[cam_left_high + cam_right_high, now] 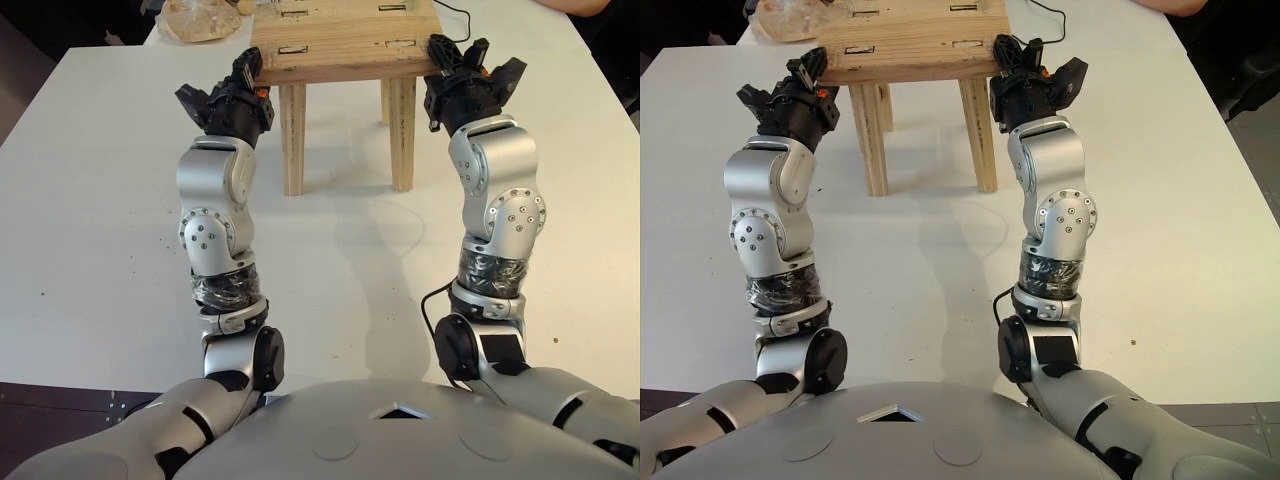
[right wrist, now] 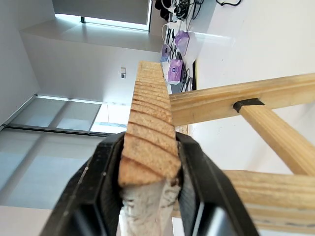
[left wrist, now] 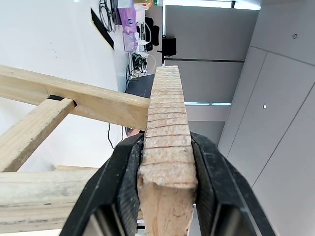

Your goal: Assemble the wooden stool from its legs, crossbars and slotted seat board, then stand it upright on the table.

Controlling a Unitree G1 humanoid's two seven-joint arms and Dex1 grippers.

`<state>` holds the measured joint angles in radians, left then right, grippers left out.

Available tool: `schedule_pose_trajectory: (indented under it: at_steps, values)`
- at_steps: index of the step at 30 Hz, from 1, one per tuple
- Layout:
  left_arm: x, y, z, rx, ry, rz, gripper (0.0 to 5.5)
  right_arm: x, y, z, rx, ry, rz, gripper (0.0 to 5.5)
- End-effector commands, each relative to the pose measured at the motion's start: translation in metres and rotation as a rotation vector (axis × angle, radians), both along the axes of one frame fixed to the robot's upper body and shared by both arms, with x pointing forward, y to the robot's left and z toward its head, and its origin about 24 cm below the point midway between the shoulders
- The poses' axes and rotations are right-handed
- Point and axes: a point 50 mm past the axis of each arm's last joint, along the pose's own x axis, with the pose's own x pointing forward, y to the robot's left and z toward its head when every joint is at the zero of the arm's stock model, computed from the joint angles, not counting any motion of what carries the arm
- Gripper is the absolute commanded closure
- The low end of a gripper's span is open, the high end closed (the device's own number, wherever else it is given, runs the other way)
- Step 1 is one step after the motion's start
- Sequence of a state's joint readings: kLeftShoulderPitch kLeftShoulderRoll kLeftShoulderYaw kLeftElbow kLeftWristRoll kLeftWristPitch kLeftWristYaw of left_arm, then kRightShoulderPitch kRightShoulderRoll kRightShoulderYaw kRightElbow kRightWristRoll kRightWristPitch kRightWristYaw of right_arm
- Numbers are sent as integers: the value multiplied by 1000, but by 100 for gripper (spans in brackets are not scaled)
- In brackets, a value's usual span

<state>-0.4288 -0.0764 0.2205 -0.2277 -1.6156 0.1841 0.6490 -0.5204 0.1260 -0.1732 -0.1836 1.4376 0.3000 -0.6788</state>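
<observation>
The wooden stool stands upright on the white table [image 1: 100,200], its slotted seat board [image 1: 340,40] on top and its legs [image 1: 292,140] resting on the surface. My left gripper [image 1: 248,78] is shut on the seat board's near left corner. My right gripper [image 1: 452,62] is shut on the near right corner. In the left wrist view the black fingers [image 3: 120,182] clamp the seat board edge [image 3: 165,147], with a leg and a crossbar [image 3: 29,132] behind. The right wrist view has the fingers [image 2: 98,187] pressed on the board edge [image 2: 147,147] the same way.
A clear bag [image 1: 200,18] with something pale inside lies at the table's far left behind the stool. A black cable [image 1: 455,12] runs along the far right. Open table surface lies to both sides of my arms and in front of the stool.
</observation>
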Motion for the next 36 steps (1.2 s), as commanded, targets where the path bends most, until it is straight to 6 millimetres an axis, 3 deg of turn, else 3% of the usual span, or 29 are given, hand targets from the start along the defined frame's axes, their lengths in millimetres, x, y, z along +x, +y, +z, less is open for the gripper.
schedule_pose_trajectory:
  at_steps: [1, 4, 7, 16, 18, 23, 29, 32, 34, 36]
  values:
    - [2, -14, -40, 48, 225, -59, 421, -3, 16, -30, -177, 171, 49, 418]
    - [1, -10, -55, 108, 286, -34, 421, -8, 15, -49, -273, 263, 47, 417]
    - [1, -10, -53, 142, 248, -40, 421, -10, 13, -48, -348, 229, 33, 412]
    - [2, -2, -38, 219, 178, -1, 271, -4, 2, -33, -416, 93, -50, 255]
    - [2, 4, -35, 290, 166, 24, 267, -3, -6, -29, -464, 66, -111, 225]
    - [-7, 25, -12, 749, 60, 155, 267, -3, -34, -1, -832, -99, -343, 207]
    - [-20, 39, 2, 1225, -29, 341, 267, -9, -39, 25, -1176, -282, -528, 207]
    - [-24, 45, 0, 1384, -43, 454, 267, -2, -47, 13, -1374, -229, -590, 207]
    - [-25, 52, -8, 1481, -14, 525, 267, 4, -54, -8, -1478, -151, -597, 207]
    - [-26, 58, -33, 1582, 53, 543, 267, 8, -61, -47, -1574, -45, -557, 207]
